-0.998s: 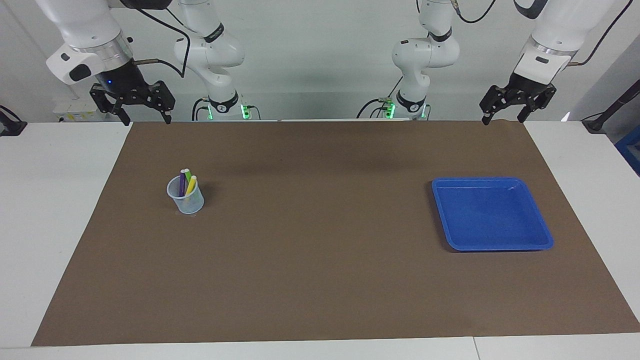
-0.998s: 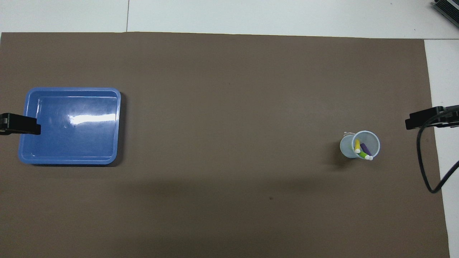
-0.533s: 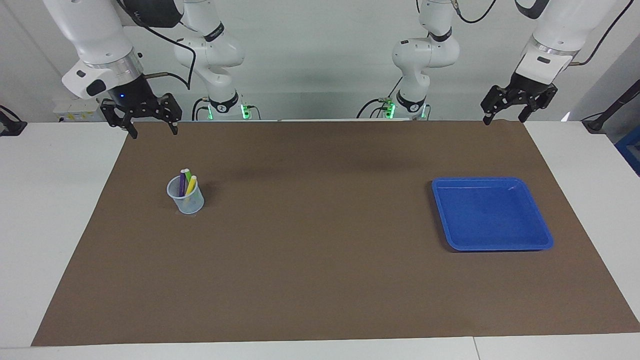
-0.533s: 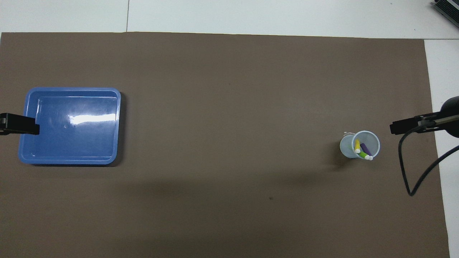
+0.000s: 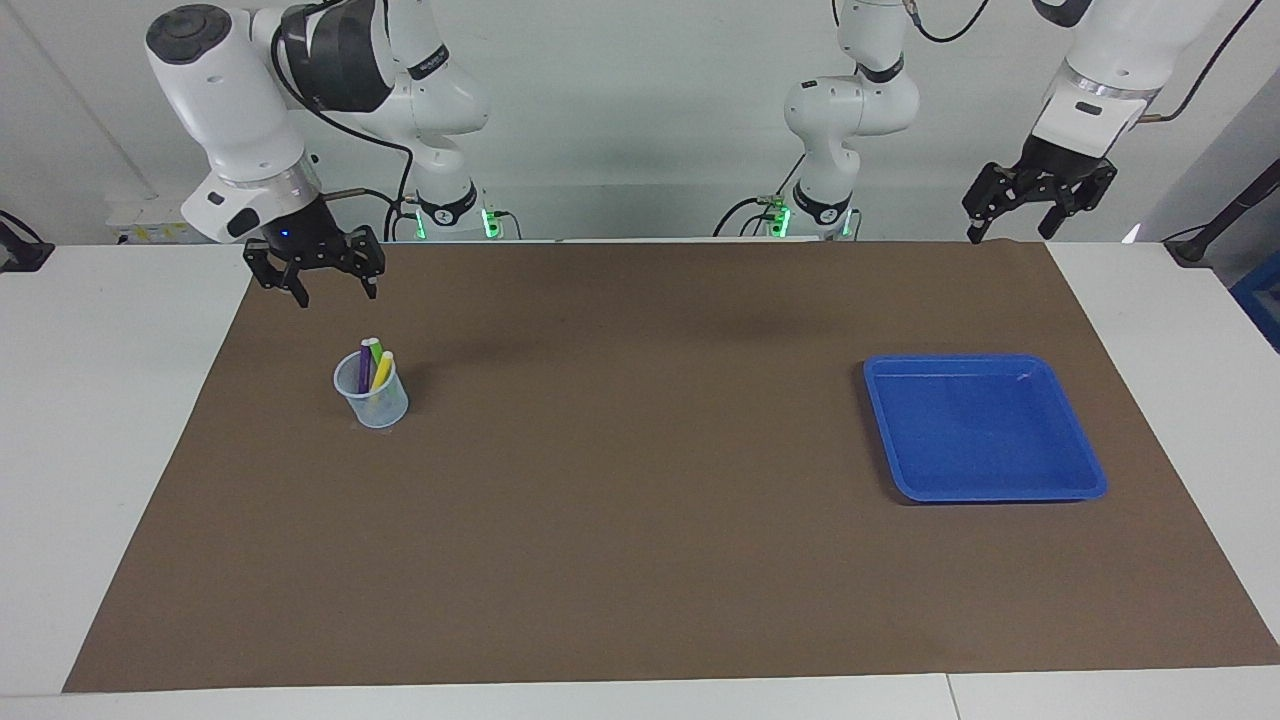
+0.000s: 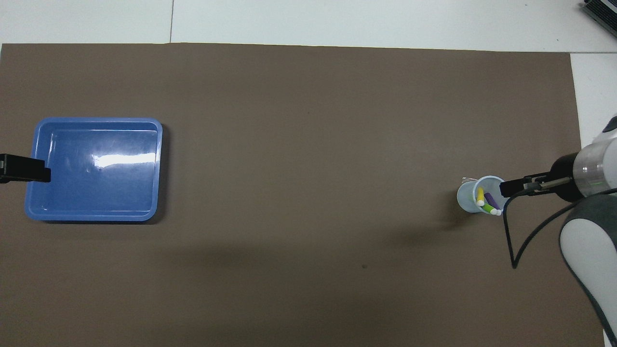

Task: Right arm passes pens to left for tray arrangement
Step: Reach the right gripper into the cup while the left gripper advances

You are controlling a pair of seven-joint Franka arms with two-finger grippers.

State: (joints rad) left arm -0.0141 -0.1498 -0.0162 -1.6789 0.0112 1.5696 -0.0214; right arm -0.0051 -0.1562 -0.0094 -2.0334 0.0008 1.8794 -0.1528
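Note:
Three pens, purple [image 5: 364, 368], green [image 5: 374, 348] and yellow [image 5: 383, 368], stand in a small translucent cup [image 5: 372, 402] toward the right arm's end of the table. From overhead they show as yellow [image 6: 480, 195], purple [image 6: 491, 198] and green [image 6: 488, 208] inside the cup [image 6: 468, 198]. My right gripper [image 5: 337, 297] hangs open and empty above the mat, just short of the cup; in the overhead view its tip [image 6: 504, 188] overlaps the cup's rim. The blue tray [image 5: 985, 430] [image 6: 96, 193] lies empty. My left gripper [image 5: 1008, 236] [image 6: 46, 172] waits open, raised over the tray's end of the mat.
A brown mat [image 5: 640, 520] covers most of the white table [image 5: 90, 420]. A black cable [image 6: 511, 241] loops down from the right wrist.
My right arm has swung in from the table's end and come down toward the cup. The left gripper has hardly moved. Cup, pens and tray have not shifted.

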